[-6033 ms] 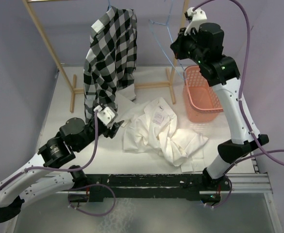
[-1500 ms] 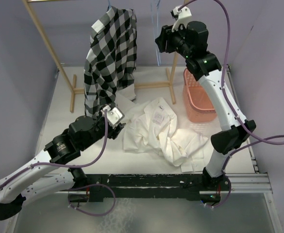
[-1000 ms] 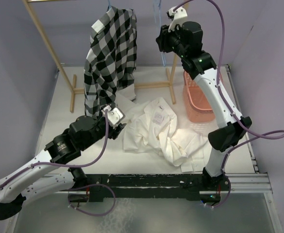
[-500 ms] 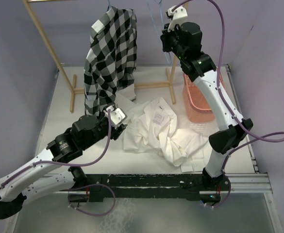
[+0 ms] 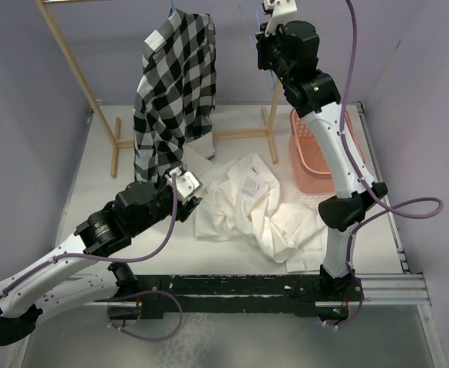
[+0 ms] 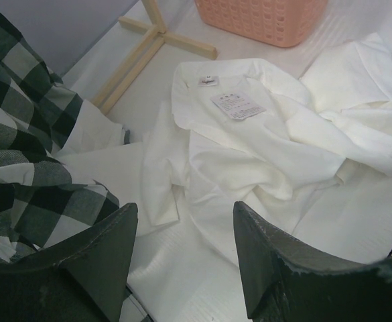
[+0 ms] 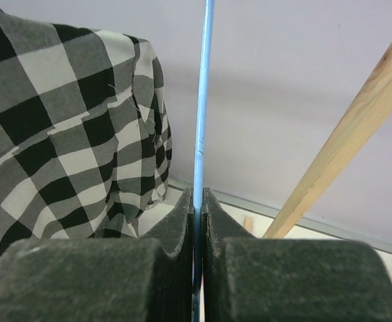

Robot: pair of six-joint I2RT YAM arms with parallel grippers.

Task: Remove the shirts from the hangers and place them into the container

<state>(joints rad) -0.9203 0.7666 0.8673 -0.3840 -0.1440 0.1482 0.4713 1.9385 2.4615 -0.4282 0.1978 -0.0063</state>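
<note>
Hanger wire [image 7: 202, 100] clamped in raised right end effector [image 7: 197, 196], left end effector [image 6: 185, 215] spread above white shirt [image 6: 249, 154]

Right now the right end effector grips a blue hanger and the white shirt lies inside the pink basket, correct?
No. The right end effector grips a blue hanger, but the white shirt lies on the table, outside the pink basket; see the top external view.
</note>
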